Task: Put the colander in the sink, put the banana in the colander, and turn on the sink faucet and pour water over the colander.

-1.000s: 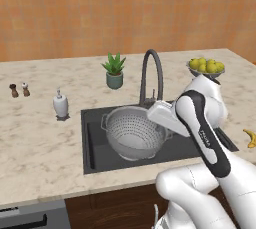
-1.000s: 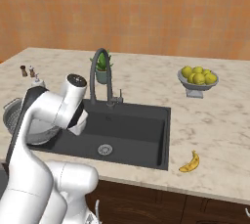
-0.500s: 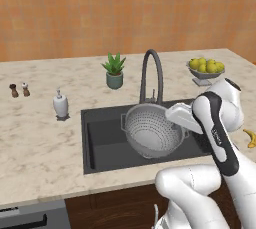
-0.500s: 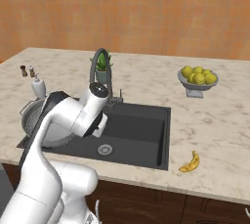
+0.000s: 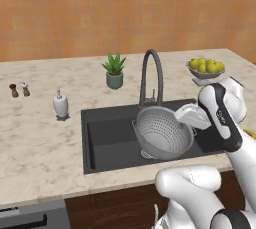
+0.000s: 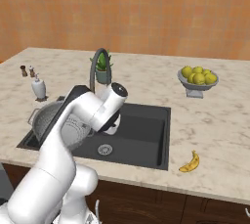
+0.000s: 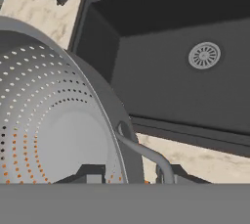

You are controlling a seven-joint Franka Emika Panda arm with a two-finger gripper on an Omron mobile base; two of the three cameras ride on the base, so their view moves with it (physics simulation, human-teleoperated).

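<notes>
The grey holed colander (image 5: 162, 134) hangs tilted over the dark sink (image 5: 102, 140), its opening turned toward the front. My gripper (image 5: 184, 117) is shut on its right rim by one side handle (image 7: 146, 153); in the hand view the fingertips (image 7: 90, 173) straddle the colander (image 7: 58, 130) wall. The silver drain (image 7: 204, 55) lies beyond, in the basin. In the right base view my arm hides most of the colander (image 6: 46, 119). The arched faucet (image 5: 151, 75) stands just behind the colander. The banana (image 6: 189, 162) lies on the counter right of the sink (image 6: 144, 130).
A potted plant (image 5: 114, 71) stands behind the faucet. A white soap dispenser (image 5: 60, 105) sits left of the sink, with salt and pepper shakers (image 5: 19, 90) farther left. A footed bowl of yellow-green fruits (image 6: 197, 78) is at the back right.
My arm has carried the colander rightward over the sink basin, from the left side to under the faucet, and the colander has tilted more.
</notes>
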